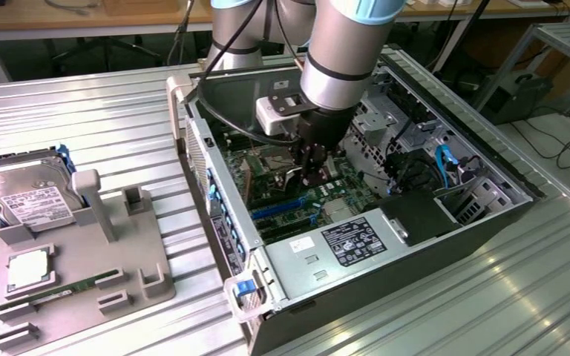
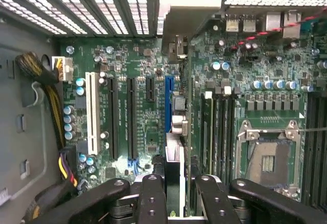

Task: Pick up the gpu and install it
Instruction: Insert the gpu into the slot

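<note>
The grey holder tray [image 1: 77, 285] carries a hard drive [image 1: 30, 200] and a memory stick [image 1: 62, 289]. Beyond it, the open computer case [image 1: 364, 274] holds the motherboard [image 2: 138, 112]. The tool [image 2: 173, 193] is clamped on the gpu [image 2: 174, 163], edge-on above the blue slot [image 2: 168, 101]. All rest on a ribbed metal surface [image 1: 97, 126]; benches stand behind.

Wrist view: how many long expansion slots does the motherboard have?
4: a white slot, two black slots, and a blue slot beside the gpu, which may hide others.
</note>
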`<action>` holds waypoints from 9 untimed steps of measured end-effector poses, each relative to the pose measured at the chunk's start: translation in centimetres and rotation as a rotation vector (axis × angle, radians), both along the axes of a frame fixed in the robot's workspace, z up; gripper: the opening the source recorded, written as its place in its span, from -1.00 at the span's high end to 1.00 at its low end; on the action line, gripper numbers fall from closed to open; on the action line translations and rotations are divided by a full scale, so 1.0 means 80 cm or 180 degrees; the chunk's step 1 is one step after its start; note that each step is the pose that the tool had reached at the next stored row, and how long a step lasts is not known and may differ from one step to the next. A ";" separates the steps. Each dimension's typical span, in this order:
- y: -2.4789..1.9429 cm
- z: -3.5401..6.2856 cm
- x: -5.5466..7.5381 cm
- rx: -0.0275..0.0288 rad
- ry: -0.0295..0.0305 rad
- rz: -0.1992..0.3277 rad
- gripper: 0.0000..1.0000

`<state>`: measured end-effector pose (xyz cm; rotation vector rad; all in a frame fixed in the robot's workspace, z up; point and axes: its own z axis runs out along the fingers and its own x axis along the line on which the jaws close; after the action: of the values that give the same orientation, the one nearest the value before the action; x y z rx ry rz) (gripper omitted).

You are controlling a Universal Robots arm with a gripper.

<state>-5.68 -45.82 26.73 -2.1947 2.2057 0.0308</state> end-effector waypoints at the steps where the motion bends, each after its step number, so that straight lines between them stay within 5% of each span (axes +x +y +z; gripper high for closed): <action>1: -0.0012 -0.001 -0.001 0.0000 0.0000 0.0000 0.45; 9: -0.0071 -0.009 -0.005 -0.0001 0.0000 -0.0001 0.45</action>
<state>-6.09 -46.39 26.00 -2.1946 2.2061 0.0306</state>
